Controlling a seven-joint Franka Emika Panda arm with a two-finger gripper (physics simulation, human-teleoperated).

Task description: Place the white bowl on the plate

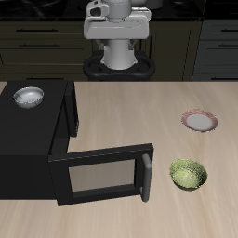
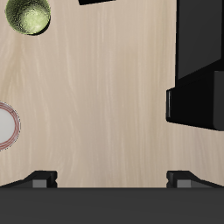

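The white bowl is small, grey-white and shiny inside, and it sits on top of the black microwave. The plate, white with a reddish-pink scalloped rim, lies on the wooden table, far across from the bowl. In the wrist view only the plate's edge shows, and the white bowl is out of sight. My gripper hangs high over the table near the robot's base, well away from both. Its fingers are spread wide with nothing between them.
The microwave's door stands open, swung out toward the table's front edge. A green leafy-patterned bowl sits nearer the front edge than the plate and also shows in the wrist view. Dark cabinets line the back.
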